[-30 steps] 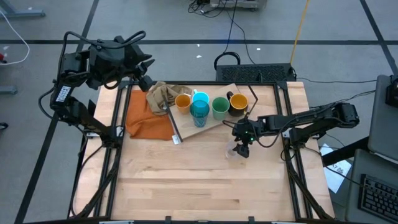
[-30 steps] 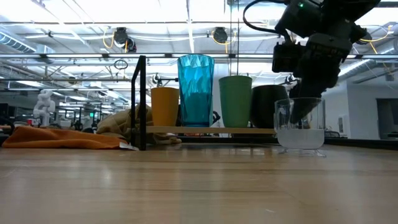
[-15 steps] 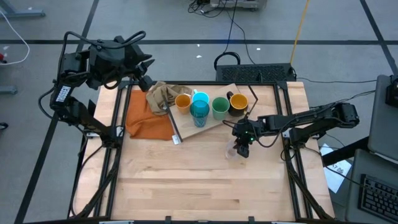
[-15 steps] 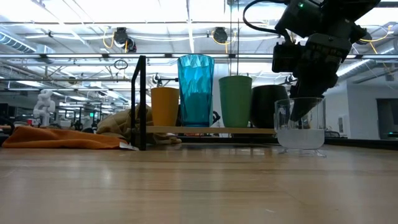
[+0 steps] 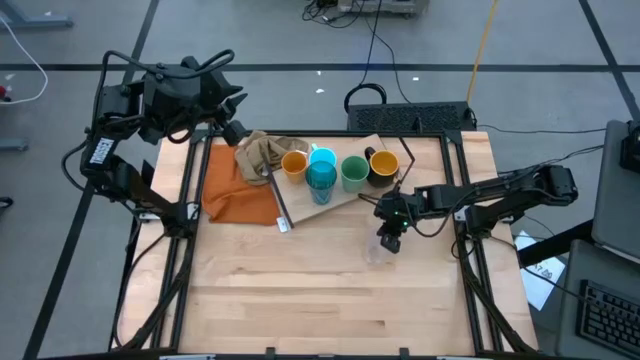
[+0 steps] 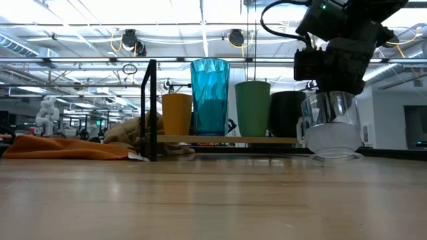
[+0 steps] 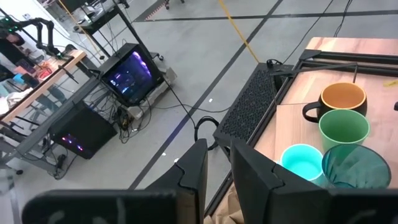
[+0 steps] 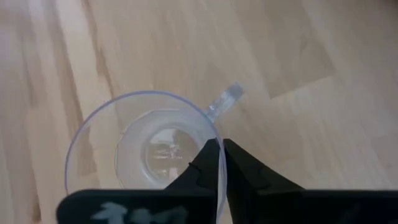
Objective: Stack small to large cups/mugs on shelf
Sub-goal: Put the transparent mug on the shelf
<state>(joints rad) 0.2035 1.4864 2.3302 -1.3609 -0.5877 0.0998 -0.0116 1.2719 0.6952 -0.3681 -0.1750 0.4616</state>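
A clear glass (image 6: 330, 127) with a small handle (image 8: 229, 97) hangs slightly tilted just over the table, right of the shelf. My right gripper (image 8: 217, 149) is shut on it. On the shelf (image 5: 345, 195) stand the orange cup (image 5: 294, 163), light-blue mug (image 5: 322, 156), teal tumbler (image 5: 320, 180), green cup (image 5: 353, 172) and black mug (image 5: 383, 163), all on their bases. My left gripper (image 7: 219, 168) hovers over the table's far left corner, holding nothing, with a narrow gap between its fingers. My right gripper pinches the glass's rim (image 8: 211, 134) next to the handle, one finger inside the glass and one outside. The fingers come from above, pointing down. The glass hangs below them, mouth up and a little tilted, its base (image 6: 331, 156) just off the tabletop.
An orange cloth (image 5: 238, 188) and a crumpled beige cloth (image 5: 262, 152) lie at the shelf's left end. Bare wooden tabletop (image 5: 320, 290) stretches in front of the shelf to the near edge.
My right gripper has shut on the clear glass's rim. The glass, which stood on the table, has come up slightly and tipped.
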